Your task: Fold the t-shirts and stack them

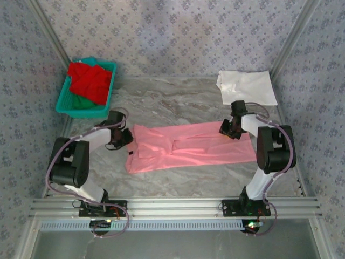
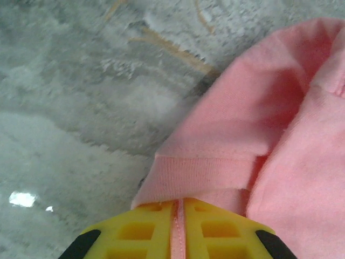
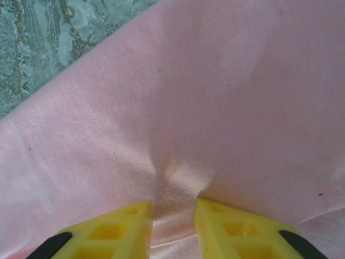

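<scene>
The left gripper point(image 2: 179, 202) was clenched on the pink t-shirt point(image 2: 280, 135), its yellow fingers point(image 2: 140, 229) pressed almost together with only a thin line of pink cloth showing between them; a ribbed hem ran just in front of the fingertips, and past it lay the bare marbled table point(image 2: 81, 97). The right gripper point(image 3: 172, 204) was over the same shirt, with cloth lying unpinched between its fingers point(image 3: 226, 226), which stood a little apart.

From above, the pink t-shirt point(image 1: 188, 147) was light pink and soft, spread flat across the middle of the table point(image 1: 178, 102), long from side to side, with folded layers overlapping along its middle and a few shallow creases; the left gripper point(image 1: 126, 137) held its left end and the right gripper point(image 1: 229, 129) was over it near its upper right edge, so the shirt lay between the two.

A white t-shirt point(image 1: 247, 86) lay folded at the far right, well apart from the pink one; a red t-shirt point(image 1: 91, 81) was heaped over a green t-shirt point(image 1: 81, 102) in the teal basket point(image 1: 81, 112) at the far left.
</scene>
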